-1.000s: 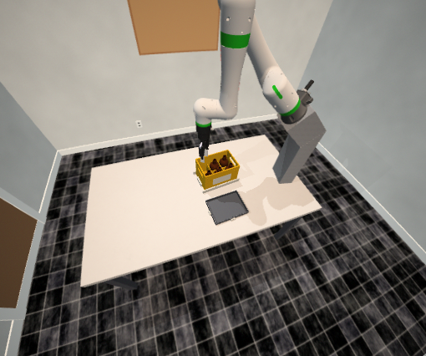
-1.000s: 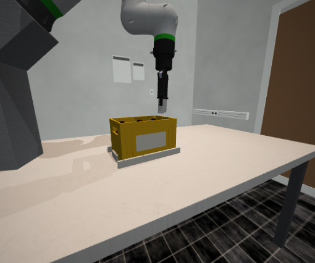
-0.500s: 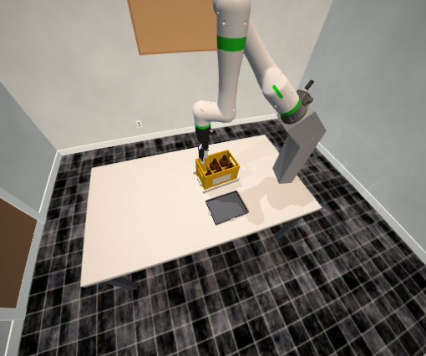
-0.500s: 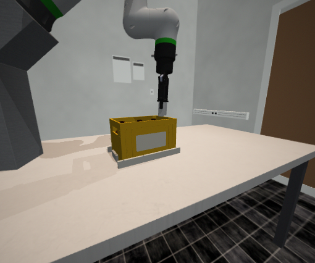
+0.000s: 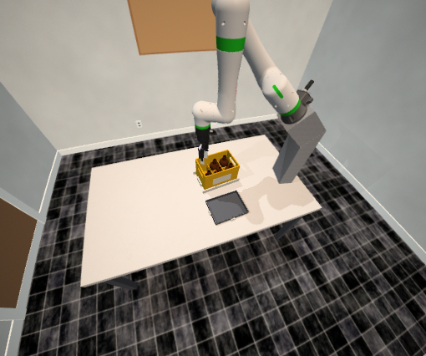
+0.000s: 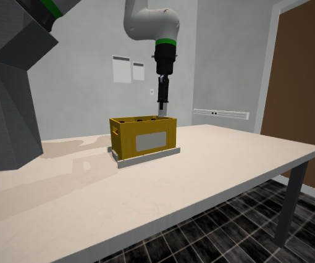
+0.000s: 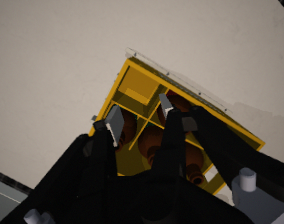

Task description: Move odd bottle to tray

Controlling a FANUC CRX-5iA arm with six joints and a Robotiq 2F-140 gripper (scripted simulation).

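A yellow crate (image 5: 218, 168) stands on the table and holds several brown bottles (image 5: 219, 164). The dark grey tray (image 5: 226, 206) lies flat a little in front of it, with nothing on it. My gripper (image 5: 201, 160) (image 6: 162, 113) points straight down at the crate's back left corner, with its fingertips about at rim height. In the wrist view the fingers stand partly open with nothing between them. They hang over brown bottle tops (image 7: 155, 142) and a crate divider, next to an empty corner cell (image 7: 137, 86).
A low grey strip (image 6: 147, 157) runs along the crate's foot. The robot's grey base block (image 5: 299, 146) stands at the table's right side. The table edge (image 6: 217, 191) lies well away from the crate.
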